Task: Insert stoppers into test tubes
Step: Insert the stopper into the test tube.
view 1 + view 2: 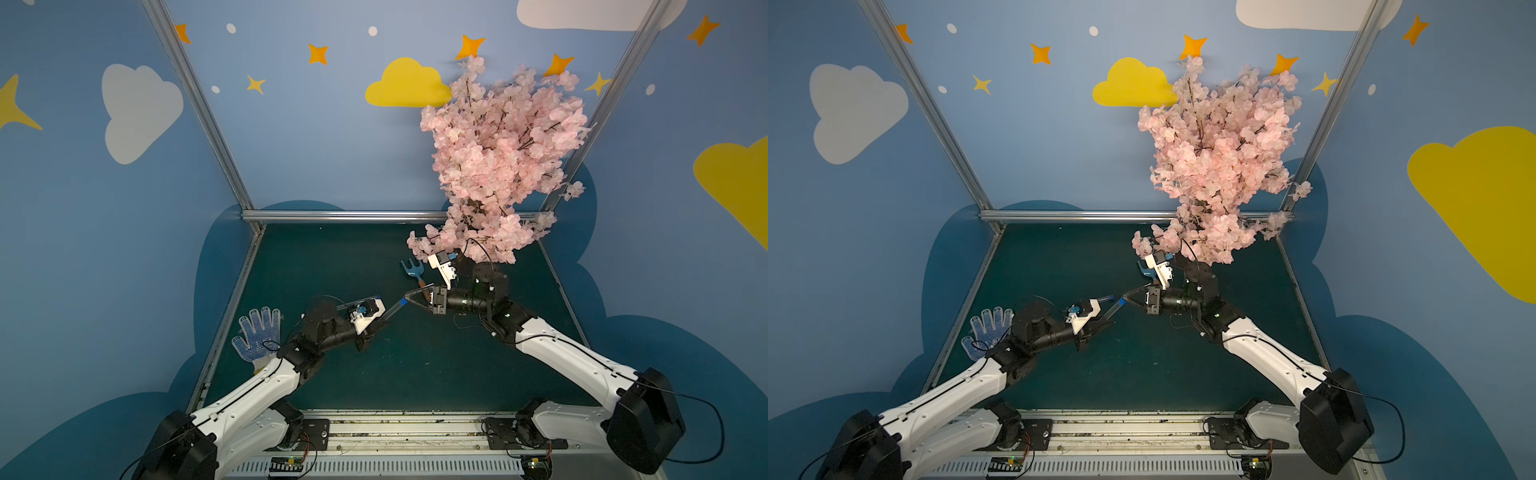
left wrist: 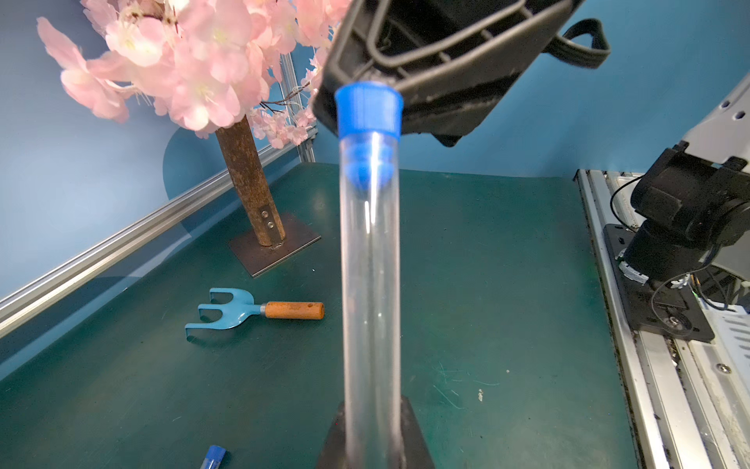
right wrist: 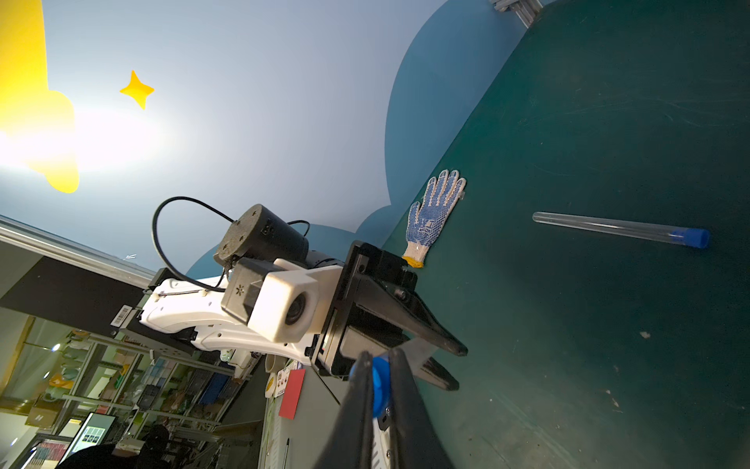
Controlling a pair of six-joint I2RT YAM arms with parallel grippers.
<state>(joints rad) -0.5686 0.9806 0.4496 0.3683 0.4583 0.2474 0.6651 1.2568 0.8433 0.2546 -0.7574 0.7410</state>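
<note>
while the left gripper [image 1: 384, 323] is clamped shut on the rounded end of a test tube [image 2: 371, 284], the tube slants up off the green mat [image 1: 332, 257]. it is on the robot's side of the garden fork [image 1: 412, 270], close by the fork's orange handle, and its mouth is aimed at the right gripper [image 1: 407, 300]. a blue stopper [image 2: 368, 107] sits in that mouth: its knobbly plug shows inside the glass and its cap rests against the rim. the right gripper's jaws are pinched on this cap, and the right wrist view shows the blue squeezed between the two black fingers [image 3: 399, 390].

a second test tube [image 3: 621, 229] lies flat on the mat, to the left of the fork and a little nearer the robot, apart from it. a second stopper [image 3: 692, 237] is already in its mouth.

a white glove [image 1: 257, 332] with blue dots lies far to the fork's left, at the mat's edge. a pink blossom tree [image 1: 498, 158] stands behind the fork and to its right, its brown trunk on a dark plate [image 2: 276, 247].

a barcode sticker [image 3: 121, 314] on the left arm [image 3: 182, 308] is too small to read. the blue print on the glove's palm cannot be made out as words.
</note>
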